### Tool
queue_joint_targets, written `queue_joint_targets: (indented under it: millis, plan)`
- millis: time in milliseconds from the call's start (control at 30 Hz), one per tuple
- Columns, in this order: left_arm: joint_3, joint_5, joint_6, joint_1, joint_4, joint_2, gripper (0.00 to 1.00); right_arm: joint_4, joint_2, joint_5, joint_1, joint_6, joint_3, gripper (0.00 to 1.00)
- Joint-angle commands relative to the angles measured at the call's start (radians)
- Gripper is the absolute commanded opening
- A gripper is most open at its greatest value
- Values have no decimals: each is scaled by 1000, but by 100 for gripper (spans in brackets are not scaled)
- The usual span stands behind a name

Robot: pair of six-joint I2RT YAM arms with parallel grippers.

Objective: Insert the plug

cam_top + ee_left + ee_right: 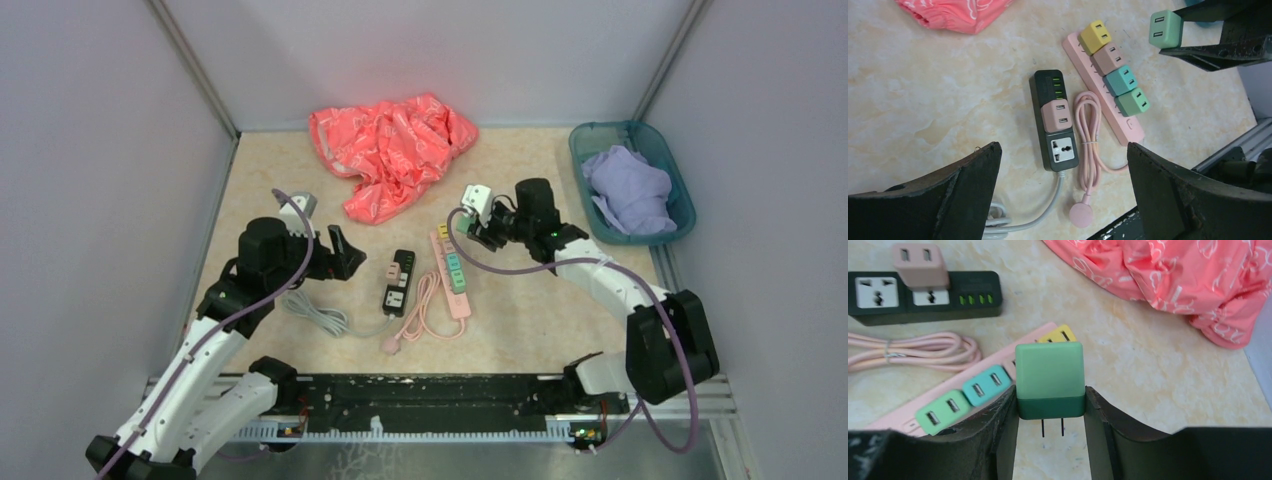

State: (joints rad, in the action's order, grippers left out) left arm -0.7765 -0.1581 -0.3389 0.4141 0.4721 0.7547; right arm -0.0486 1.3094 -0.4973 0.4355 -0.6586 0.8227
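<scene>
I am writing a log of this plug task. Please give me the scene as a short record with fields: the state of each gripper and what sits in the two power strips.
right gripper: shut on the green plug, prongs bare, held off the table
left gripper: open, holding nothing
pink power strip: four adapters plugged in
black power strip: one pink adapter plugged in; the universal socket beside it is free
task state: plug not yet inserted
</scene>
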Motion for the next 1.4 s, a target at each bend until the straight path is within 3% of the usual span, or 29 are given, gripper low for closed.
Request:
queue_joint_targets:
  millis: [0,300,667,900,1367]
  plan:
    - [29,-106,-67,-6,-70,8,100,138,-83,-25,73,85,-32,22]
    - [89,-299,-163,-5,-211,76,100,314,-142,23,259,181,-134,21]
    - [124,-411,-238,-3,-335,171,96,568,-48,81,431,239,-182,21]
    - [149,-440,-263,-2,-398,215,86,644,41,65,460,253,-155,21]
    - [186,-510,-300,1,-470,249,53,764,86,50,491,320,-162,21]
